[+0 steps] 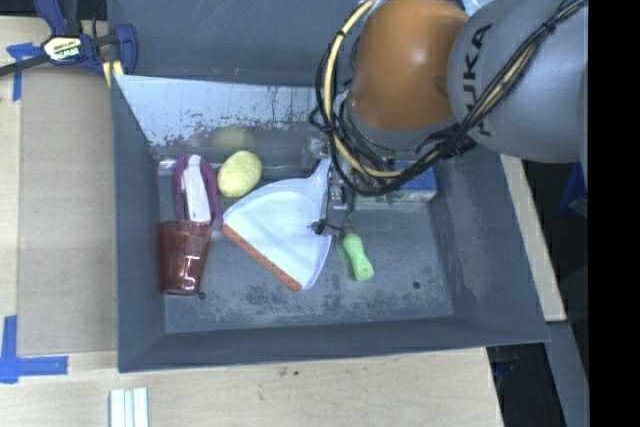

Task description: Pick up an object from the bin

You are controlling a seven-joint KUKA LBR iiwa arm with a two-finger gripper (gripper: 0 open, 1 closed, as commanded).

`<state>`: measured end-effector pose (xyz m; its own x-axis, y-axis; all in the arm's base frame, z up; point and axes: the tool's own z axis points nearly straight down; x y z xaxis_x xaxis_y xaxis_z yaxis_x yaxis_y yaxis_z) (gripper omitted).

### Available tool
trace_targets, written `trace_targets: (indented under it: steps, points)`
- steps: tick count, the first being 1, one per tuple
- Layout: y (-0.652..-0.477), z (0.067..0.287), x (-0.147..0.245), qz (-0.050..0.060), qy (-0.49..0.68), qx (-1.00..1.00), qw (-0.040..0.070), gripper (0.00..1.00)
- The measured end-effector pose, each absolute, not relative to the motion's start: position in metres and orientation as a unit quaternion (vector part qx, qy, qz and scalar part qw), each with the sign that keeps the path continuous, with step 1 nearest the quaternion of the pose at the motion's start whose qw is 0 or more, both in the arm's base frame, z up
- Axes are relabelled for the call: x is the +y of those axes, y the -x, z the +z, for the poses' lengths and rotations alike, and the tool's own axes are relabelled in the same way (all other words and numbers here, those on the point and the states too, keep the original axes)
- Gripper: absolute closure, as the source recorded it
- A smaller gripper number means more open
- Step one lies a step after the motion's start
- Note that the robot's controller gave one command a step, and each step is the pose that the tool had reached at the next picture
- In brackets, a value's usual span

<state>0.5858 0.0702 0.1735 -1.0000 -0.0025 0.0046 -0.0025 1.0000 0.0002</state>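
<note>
Bin floor (405, 293) lower right free; white wedge (275, 230), green peg (357, 258) crowd centre.

The arm's orange-covered wrist (405, 65) reaches into the grey bin (138, 245), the jaws low at the right edge of a white wedge with an orange rim (275, 227). A green peg (356, 258) lies just beside them; a yellow ball (239, 172) and a red cup (183, 258) lie further left.

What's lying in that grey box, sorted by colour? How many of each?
Yellow: 1, lemon-like ball
Green: 1, small peg
White: 1, wedge with orange edge
Red: 1, see-through cup on its side
Purple and white: 1, tube-like thing
Blue: 1, flat thing, partly hidden
Total: 6
</note>
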Motion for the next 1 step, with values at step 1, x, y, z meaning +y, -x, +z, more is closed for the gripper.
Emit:
trace_targets:
  steps: [1]
  points:
    - [-0.5873, 0.1786, 0.0696, 0.0, 0.0, -1.0, -0.002, 0.0]
